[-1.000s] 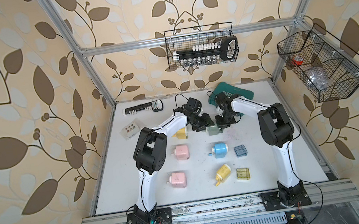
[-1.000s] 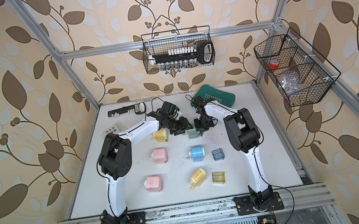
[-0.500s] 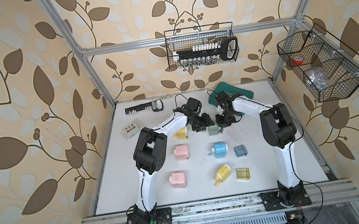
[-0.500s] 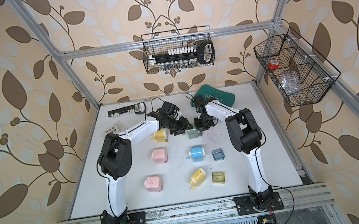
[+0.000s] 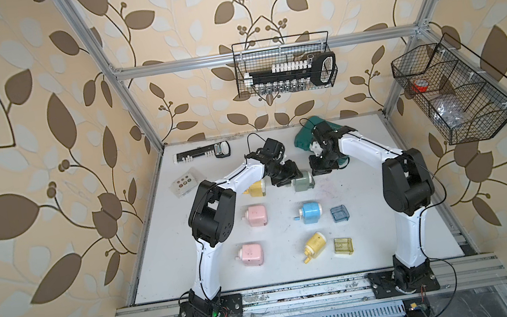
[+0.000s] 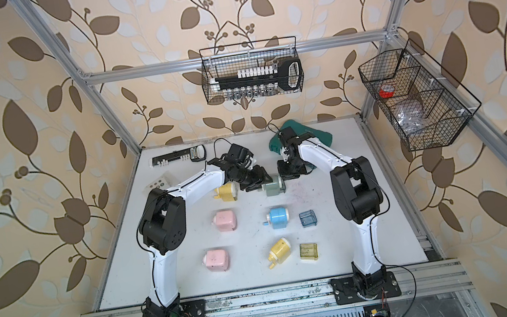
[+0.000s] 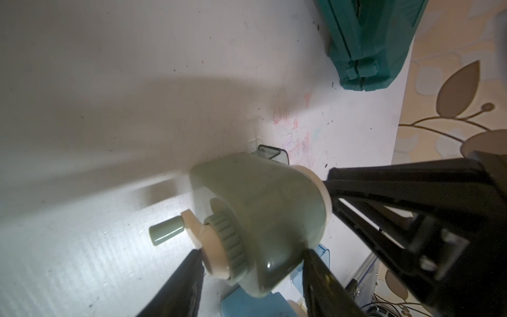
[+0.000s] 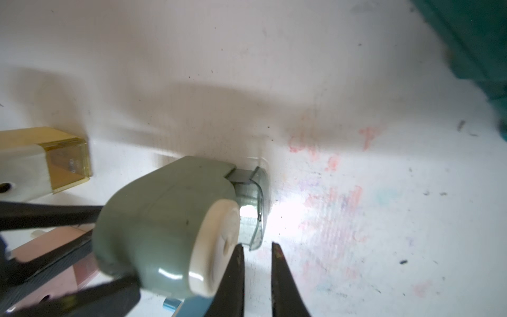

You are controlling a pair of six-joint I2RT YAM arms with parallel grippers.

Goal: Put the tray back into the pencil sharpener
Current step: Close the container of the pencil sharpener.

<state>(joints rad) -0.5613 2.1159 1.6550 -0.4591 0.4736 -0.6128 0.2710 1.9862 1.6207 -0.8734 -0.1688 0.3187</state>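
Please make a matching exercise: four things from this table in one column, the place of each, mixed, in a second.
1 green sharpener
2 grey tray
3 blue tray
4 teal case

A beside the blue sharpener
B between the left gripper's jaws
C near the table's back edge
D in the green sharpener's slot

Pairs: 1-B, 2-D, 3-A, 4-C
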